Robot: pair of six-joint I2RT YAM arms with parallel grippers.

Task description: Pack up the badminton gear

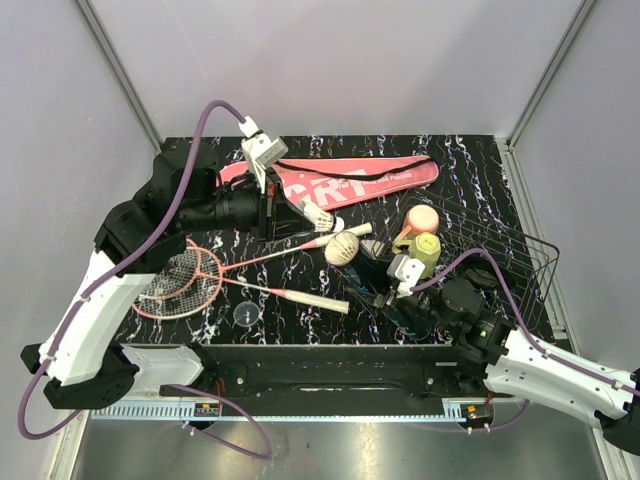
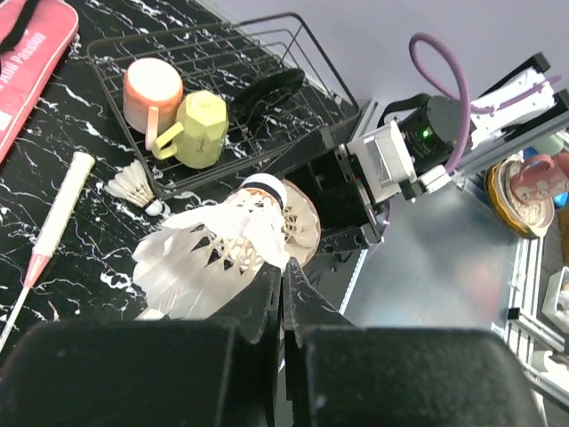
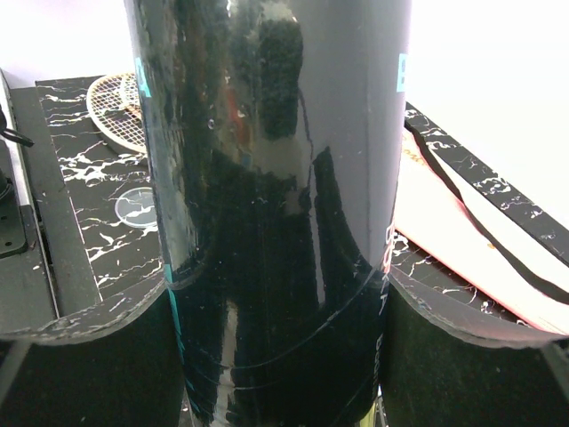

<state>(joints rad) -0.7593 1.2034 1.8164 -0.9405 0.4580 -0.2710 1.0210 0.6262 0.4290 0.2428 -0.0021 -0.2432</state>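
My left gripper (image 1: pixel 298 214) is shut on a white feather shuttlecock (image 2: pixel 213 249), pinching its feathers at the jaw tips (image 2: pixel 286 267). It holds the shuttlecock (image 1: pixel 321 219) just in front of the open mouth (image 1: pixel 342 248) of the long black tube (image 3: pixel 267 178). My right gripper (image 1: pixel 385 285) is shut on that tube and holds it tilted off the table; in the right wrist view (image 3: pixel 276 298) the tube fills the gap between the fingers. A second shuttlecock (image 2: pixel 133 187) lies by the basket. Two pink-red racquets (image 1: pixel 180 280) lie crossed at the left. The pink cover (image 1: pixel 345 180) lies at the back.
A black wire basket (image 1: pixel 510 250) at the right holds the yellow-green cup (image 1: pixel 426 250) and a peach mug (image 1: pixel 422 218). A small clear round lid (image 1: pixel 247 315) lies near the front edge. White racquet handles (image 1: pixel 315 301) stretch across the middle.
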